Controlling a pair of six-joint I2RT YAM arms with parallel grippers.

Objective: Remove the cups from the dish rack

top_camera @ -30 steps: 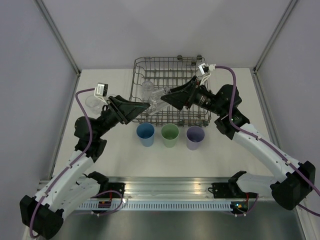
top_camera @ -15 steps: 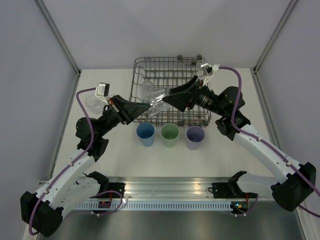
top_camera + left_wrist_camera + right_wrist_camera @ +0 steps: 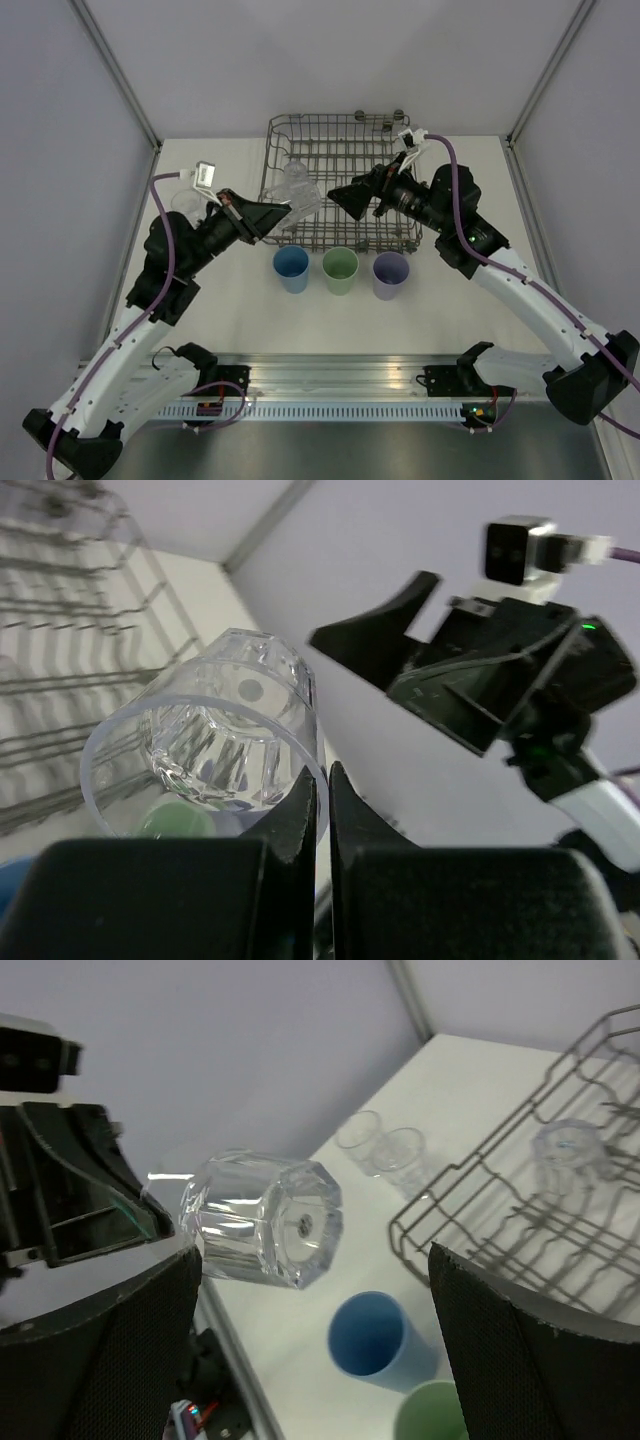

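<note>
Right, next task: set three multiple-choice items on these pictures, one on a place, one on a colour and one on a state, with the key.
1. Where do the blue tumbler, green tumbler and purple tumbler stand?
A in the dish rack
B on the table, on the near side of the dish rack
C on the table behind the dish rack

2. Which colour stands in the middle of that row?
A green
B blue
C purple

3. How is the left gripper?
A open and empty
B shut on the blue tumbler
C shut on a clear glass

Key:
B, the row stands in front of the rack.
A, green has blue and purple either side.
C, the fingers pinch the glass's rim.
</note>
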